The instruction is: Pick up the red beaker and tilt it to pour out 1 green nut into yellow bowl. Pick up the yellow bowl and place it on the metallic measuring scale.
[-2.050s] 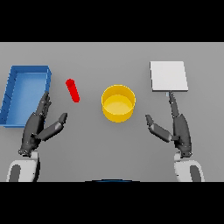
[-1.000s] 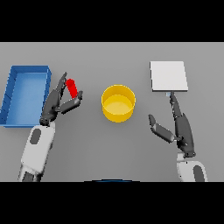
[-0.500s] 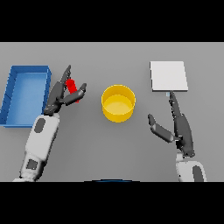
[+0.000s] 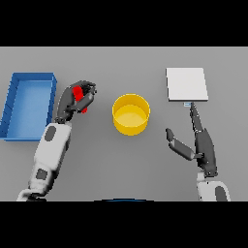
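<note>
Nearest you, on the right side of the desk (image 4: 121,164), your right hand (image 4: 202,145) rests just above the near edge with its fingers straight and its thumb spread to the left; it is released and holds nothing. Its longest fingertip reaches toward the near edge of the metallic measuring scale (image 4: 187,84), ending just short of the small tab there.

Further in, close to the middle of the desk, you have the yellow bowl (image 4: 131,114). It stands upright, and its inside shows only yellow; you cannot make out any nut in it. It is well apart from both hands and from the scale.

To the left of the bowl, your left hand (image 4: 73,100) is clenched around the red beaker (image 4: 78,95): the fingers curl over it from the far side, and the red shows between them and the thumb. Whether the beaker is lifted off the desk or still touching it cannot be told from this view, and nothing of its contents is visible.

By the left edge lies the blue tray (image 4: 11,104), just beside the left hand, and its floor shows plain blue.

Farthest, toward the far right, the scale lies flat with nothing on its plate.
</note>
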Robot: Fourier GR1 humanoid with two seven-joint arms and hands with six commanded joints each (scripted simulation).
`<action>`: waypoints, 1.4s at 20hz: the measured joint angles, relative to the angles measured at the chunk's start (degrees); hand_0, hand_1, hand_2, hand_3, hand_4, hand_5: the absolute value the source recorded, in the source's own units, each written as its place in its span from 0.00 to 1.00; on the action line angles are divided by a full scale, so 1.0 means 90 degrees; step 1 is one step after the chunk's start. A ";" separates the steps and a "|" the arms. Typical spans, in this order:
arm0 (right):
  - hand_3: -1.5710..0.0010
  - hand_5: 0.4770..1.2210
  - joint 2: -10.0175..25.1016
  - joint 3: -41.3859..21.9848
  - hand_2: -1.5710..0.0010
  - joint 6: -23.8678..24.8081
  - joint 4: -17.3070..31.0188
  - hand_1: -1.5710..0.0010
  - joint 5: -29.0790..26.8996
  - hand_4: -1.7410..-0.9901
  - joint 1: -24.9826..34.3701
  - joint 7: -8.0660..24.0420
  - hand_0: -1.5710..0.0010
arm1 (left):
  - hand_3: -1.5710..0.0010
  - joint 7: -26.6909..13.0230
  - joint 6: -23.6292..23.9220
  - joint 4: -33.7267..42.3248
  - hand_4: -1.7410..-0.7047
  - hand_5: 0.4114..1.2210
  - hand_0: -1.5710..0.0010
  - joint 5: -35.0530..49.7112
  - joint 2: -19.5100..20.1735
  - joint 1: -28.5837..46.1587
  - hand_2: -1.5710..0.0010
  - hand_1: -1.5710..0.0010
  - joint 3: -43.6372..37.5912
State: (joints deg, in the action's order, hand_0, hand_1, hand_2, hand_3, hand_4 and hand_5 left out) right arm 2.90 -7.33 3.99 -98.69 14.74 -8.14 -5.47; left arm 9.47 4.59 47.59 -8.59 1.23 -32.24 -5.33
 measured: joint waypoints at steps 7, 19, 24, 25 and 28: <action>1.00 0.22 -0.0034 0.0034 1.00 0.0020 0.0048 1.00 -0.0034 0.65 0.0111 0.0234 1.00 | 0.10 0.0190 0.0006 -0.0110 0.15 0.91 0.08 -0.0142 -0.0013 -0.0058 0.07 0.07 0.0116; 1.00 0.25 0.0096 0.0033 1.00 -0.0033 0.0065 1.00 0.0032 0.65 0.0093 0.0035 1.00 | 0.01 -0.0723 0.0142 0.1440 0.01 0.88 0.01 -0.0433 0.0421 -0.0096 0.00 0.01 0.1045; 1.00 0.27 0.0057 -0.0050 1.00 0.0066 -0.0057 1.00 0.0205 0.65 -0.0017 0.0016 1.00 | 0.01 -0.1336 -0.0141 0.1701 0.01 0.86 0.00 -0.1031 0.0839 -0.0190 0.00 0.00 0.1760; 1.00 0.27 0.0091 -0.0021 1.00 0.0057 -0.0057 1.00 0.0199 0.65 0.0030 0.0133 1.00 | 0.01 -0.1423 -0.0153 0.1731 0.01 0.87 0.00 -0.1101 0.0869 -0.0213 0.00 0.00 0.1855; 1.00 0.28 0.0076 -0.0034 1.00 -0.0004 -0.0029 1.00 0.0148 0.65 0.0049 0.0171 1.00 | 0.00 -0.1936 -0.0126 0.1798 0.00 0.88 0.00 -0.1567 0.1024 -0.0397 0.00 0.00 0.2247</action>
State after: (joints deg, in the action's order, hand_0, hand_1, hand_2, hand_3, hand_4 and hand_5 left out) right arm 3.58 -7.63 3.95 -98.95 16.07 -7.71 -3.93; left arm -7.95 3.45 63.77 -22.69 10.45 -35.81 14.90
